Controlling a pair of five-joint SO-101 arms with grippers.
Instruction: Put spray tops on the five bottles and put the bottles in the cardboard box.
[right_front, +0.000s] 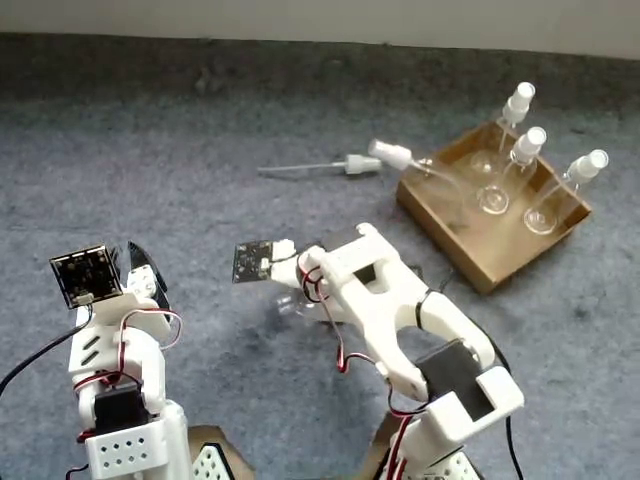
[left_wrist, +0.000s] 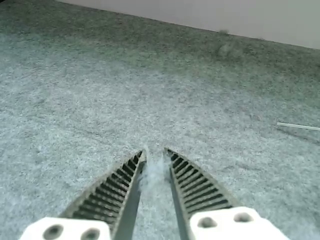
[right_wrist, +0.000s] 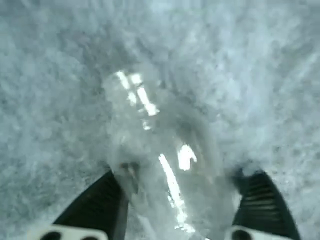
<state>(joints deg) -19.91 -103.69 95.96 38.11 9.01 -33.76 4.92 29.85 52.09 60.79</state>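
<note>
One clear glossy bottle (right_wrist: 165, 165) between right jaws.

The cardboard box (right_front: 540, 250) sits at two o'clock, holding what look like four bottles (right_front: 525, 150). A loose spray top (right_front: 355, 164) lies at twelve, just beside the box. Another bottle (right_front: 290, 303) lies at centre, at the right gripper (right_wrist: 182, 177).

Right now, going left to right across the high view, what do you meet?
Left end effector → clear bottle under the right arm → cardboard box. The loose spray top overlaps the bottle sideways, so it is left out.
</note>
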